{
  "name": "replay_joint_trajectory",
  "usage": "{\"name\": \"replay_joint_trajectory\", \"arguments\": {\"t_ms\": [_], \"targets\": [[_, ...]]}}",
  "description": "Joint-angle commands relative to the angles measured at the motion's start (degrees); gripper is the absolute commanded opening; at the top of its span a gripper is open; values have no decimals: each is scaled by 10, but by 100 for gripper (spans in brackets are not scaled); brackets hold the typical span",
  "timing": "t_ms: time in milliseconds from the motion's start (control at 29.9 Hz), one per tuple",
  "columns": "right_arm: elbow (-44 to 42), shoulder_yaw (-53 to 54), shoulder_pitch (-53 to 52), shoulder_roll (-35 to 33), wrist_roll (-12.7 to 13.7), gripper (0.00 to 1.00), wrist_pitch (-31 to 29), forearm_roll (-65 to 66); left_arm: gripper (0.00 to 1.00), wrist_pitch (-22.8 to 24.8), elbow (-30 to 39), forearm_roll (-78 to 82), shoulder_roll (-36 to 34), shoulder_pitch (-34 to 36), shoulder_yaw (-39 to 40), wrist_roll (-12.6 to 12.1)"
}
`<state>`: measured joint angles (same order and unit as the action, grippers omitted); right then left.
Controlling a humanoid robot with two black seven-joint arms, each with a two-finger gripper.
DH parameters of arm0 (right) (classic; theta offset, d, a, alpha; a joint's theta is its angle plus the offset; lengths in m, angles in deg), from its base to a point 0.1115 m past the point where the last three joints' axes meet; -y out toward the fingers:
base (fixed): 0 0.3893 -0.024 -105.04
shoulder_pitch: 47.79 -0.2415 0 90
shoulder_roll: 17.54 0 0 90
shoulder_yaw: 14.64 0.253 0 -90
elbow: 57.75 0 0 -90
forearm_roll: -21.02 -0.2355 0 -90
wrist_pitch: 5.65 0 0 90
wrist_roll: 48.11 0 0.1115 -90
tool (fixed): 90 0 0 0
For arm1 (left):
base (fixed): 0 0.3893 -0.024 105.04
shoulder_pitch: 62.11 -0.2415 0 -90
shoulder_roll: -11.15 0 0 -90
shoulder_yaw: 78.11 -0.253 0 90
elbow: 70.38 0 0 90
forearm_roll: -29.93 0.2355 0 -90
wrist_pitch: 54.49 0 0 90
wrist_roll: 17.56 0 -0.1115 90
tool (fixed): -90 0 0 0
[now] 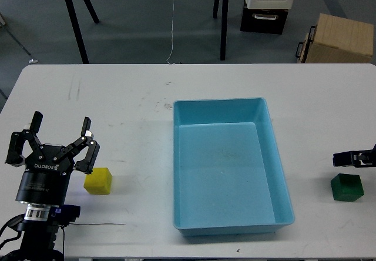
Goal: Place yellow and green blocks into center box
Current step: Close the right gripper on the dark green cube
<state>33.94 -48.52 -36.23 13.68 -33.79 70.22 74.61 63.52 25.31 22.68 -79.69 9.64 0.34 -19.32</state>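
A yellow block (pixel 98 181) lies on the white table (pixel 117 108) at the front left. My left gripper (pixel 61 133) is open and empty, just left of the block, its nearest finger (pixel 89 153) close above the block's top left corner. A green block (pixel 346 187) lies at the front right. My right gripper (pixel 353 158) reaches in from the right edge just behind the green block; only a dark part of it shows, so its fingers cannot be told apart. The light blue box (pixel 276 155) stands empty in the middle.
A thin black cable (pixel 97 224) lies on the table near the front edge, below the yellow block. Beyond the table's far edge are black stand legs (pixel 75 20), a wooden cabinet (pixel 338 37) and a black-and-white case (pixel 267 5) on the floor.
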Motion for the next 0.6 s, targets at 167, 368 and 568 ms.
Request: {"name": "replay_joint_trajectory", "arguments": {"t_ms": [167,368,568], "targets": [[4,3,26,5,1,100,13,0,100,0,-4,0,0,-1,0,-1],[3,4,50,6,2,99,16,1,100,0,-12,0,1,0,0,-1],[1,15,60,18,28,22,31,2,100,0,-12,0,1,0,0,-1]]}}
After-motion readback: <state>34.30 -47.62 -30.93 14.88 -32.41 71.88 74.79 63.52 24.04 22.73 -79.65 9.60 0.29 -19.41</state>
